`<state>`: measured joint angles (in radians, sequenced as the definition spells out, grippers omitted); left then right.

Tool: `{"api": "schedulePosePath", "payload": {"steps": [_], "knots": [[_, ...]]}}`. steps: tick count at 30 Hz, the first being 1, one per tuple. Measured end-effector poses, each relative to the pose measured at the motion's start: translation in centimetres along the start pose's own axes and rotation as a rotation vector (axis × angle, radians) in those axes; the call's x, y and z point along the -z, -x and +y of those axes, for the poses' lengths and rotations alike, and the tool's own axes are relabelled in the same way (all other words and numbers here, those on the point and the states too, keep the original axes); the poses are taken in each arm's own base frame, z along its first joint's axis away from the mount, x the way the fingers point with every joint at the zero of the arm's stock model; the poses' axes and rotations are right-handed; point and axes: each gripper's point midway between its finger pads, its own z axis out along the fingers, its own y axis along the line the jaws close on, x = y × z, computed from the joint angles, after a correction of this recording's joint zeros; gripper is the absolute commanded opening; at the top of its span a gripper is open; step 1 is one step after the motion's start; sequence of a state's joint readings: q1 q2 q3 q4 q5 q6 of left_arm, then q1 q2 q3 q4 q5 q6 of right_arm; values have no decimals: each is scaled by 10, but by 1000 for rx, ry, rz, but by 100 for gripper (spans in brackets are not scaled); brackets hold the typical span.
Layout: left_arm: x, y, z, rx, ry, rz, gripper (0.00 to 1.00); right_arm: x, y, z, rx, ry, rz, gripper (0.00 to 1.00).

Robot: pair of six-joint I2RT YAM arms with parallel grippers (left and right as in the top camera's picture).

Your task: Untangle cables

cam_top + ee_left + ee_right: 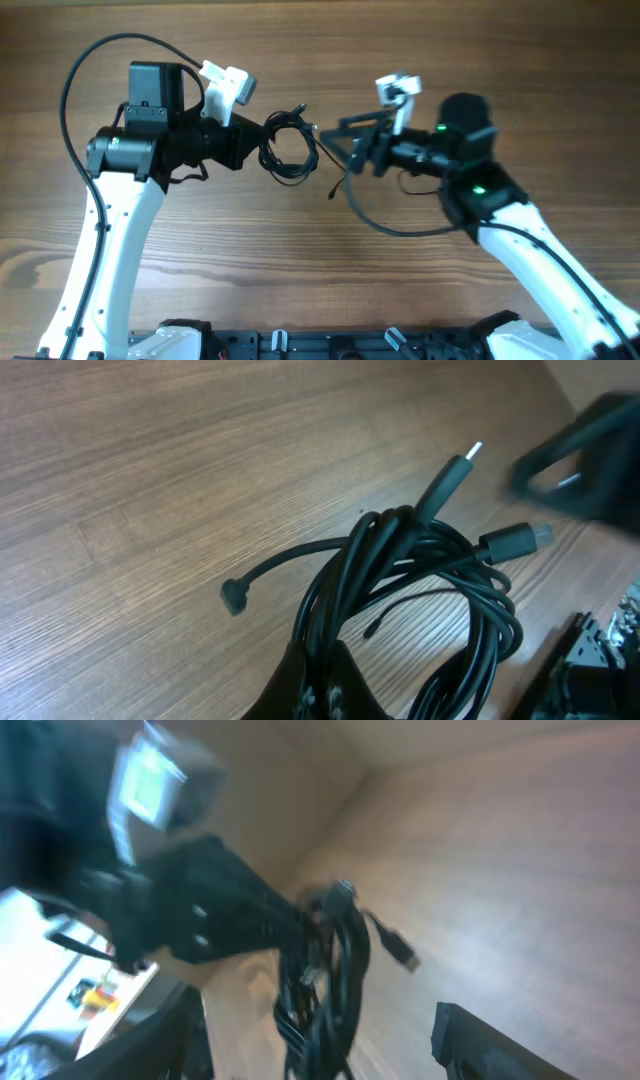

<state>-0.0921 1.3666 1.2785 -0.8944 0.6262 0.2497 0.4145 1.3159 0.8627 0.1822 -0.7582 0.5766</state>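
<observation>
Over the table (150, 480), bunched cables (385, 545) in left jaws

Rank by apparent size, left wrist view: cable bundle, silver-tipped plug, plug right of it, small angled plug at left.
1. cable bundle
2. silver-tipped plug and second plug right of it: look alike, so tied
3. small angled plug, smallest; camera distance differs, so real sizes unsure.

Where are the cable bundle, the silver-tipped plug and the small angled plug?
cable bundle (335, 585), left wrist view, left side of the coil.
silver-tipped plug (447, 482), left wrist view, its black body.
angled plug (235, 598), left wrist view, its bent end.
</observation>
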Motion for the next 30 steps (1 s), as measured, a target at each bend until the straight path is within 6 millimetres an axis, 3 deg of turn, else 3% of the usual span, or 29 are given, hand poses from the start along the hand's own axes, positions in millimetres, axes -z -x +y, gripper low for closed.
{"api": "schedulePosePath", "payload": {"steps": [2,6,8,11,13,19,23,26,28,30], "knots": [[-1,-3,-3,2,-9,12,4,-16,4,-2,17,28,-31,66],[-9,-5,-22,-36,-49,37,4,-26,17,-8,-70,41,-90,41],[-13,-7,-31,-54,-66,47,4,-28,16,-12,-152,35,-94,20],[-16,-8,-36,-64,-69,56,4,-31,13,-7,-197,42,-88,11],[-17,-6,-25,-28,1,55,4,-33,12,-6,-211,45,-85,5],[-12,7,19,302,263,-30,4,-37,7,-4,-246,47,-70,4],[-15,8,16,375,279,-43,4,-47,-2,1,-250,26,-67,4],[-24,6,-2,321,255,-19,4,-54,-14,-16,-292,-88,-73,7],[-31,6,-19,265,220,-8,4,-54,-20,-31,-319,-158,-72,16],[-35,17,-34,232,157,-38,4,-53,-27,-41,-341,-211,-65,43]]}}
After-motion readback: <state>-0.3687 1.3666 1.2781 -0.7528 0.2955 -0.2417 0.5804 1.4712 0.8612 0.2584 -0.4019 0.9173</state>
